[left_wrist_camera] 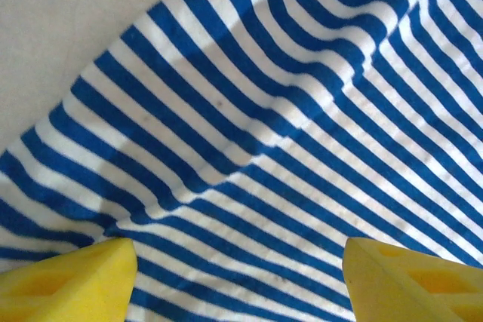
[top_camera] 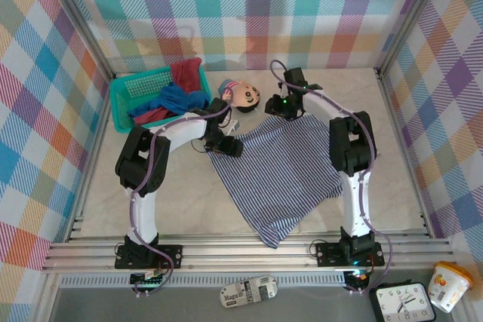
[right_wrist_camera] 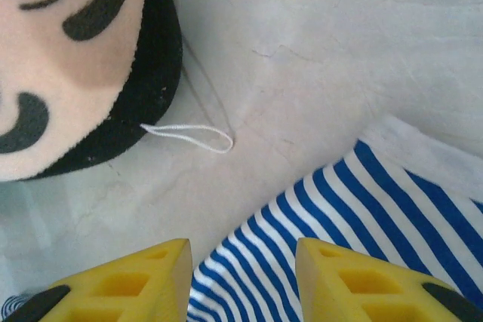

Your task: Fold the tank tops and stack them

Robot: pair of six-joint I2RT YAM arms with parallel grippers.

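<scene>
The navy-and-white striped tank top (top_camera: pixel 283 179) lies spread across the middle of the table, and its stripes (left_wrist_camera: pixel 287 111) run under my left gripper. My left gripper (top_camera: pixel 229 144) hovers over the top's far left corner, open, its yellow fingertips (left_wrist_camera: pixel 72 284) wide apart with nothing between them. My right gripper (top_camera: pixel 284 106) is at the top's far edge, open, with a striped strap (right_wrist_camera: pixel 302 216) lying on the table below the gap between its fingers (right_wrist_camera: pixel 362 284). The bright blue tank top (top_camera: pixel 177 99) and the dark red one (top_camera: pixel 186 73) are bunched in and over the basket.
A teal mesh basket (top_camera: pixel 124 103) stands at the far left. The big-headed doll (top_camera: pixel 243 96) lies just left of my right gripper, its face (right_wrist_camera: pixel 60 50) and white loop (right_wrist_camera: pixel 196 135) close to the fingers. Plaid walls enclose the table.
</scene>
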